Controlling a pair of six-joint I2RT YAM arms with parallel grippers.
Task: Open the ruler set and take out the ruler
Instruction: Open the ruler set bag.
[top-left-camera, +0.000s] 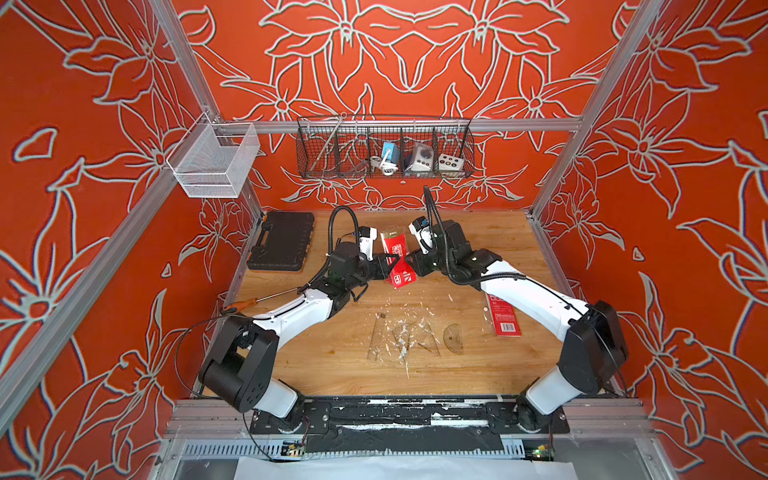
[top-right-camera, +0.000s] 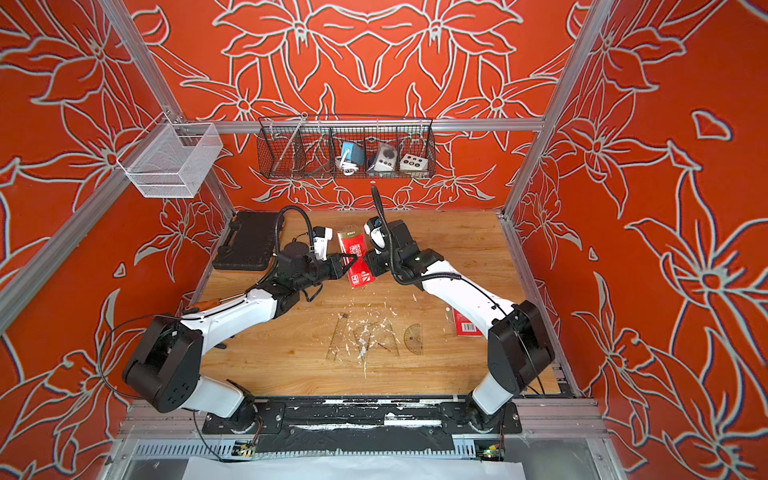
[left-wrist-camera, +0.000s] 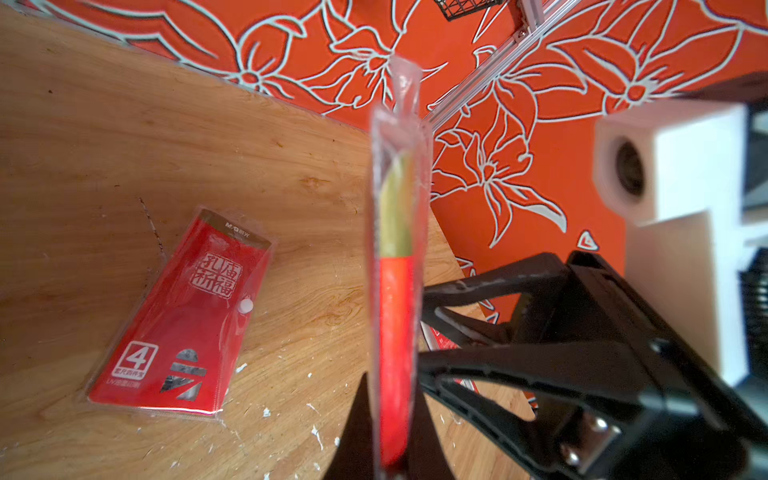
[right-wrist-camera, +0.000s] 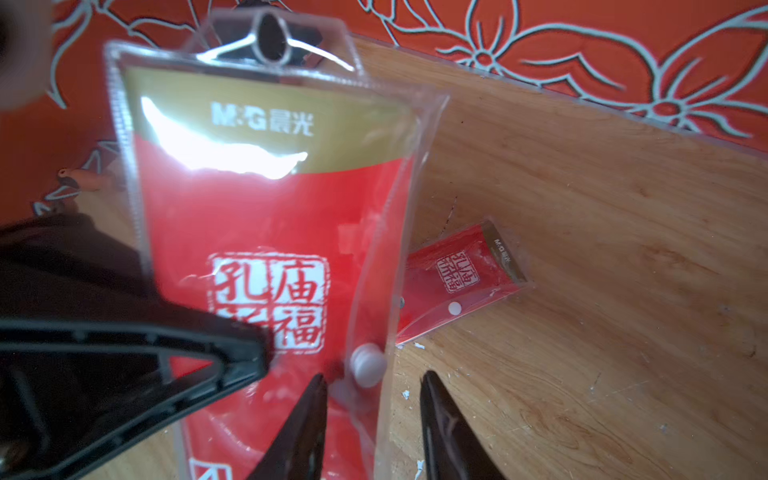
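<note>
Left claw (left-wrist-camera: 390, 440) was clamped on one long edge of the ruler set (right-wrist-camera: 266, 216), holding it upright between the two claws. Right claw (right-wrist-camera: 370, 415) was parted, its jaws straddling the flap edge, with the white snap button (right-wrist-camera: 368, 365) just off its tips. I judged the pouch light, floppy and slick. Best hold: pinch the flap beside the snap.

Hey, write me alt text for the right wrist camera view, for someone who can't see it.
A red ruler set in a clear pouch fills the view, held upright by the left hand pinching it. The right hand has its fingers open, straddling the pouch edge beside its white snap button. A second red pouch lies flat on the wooden table behind.
</note>
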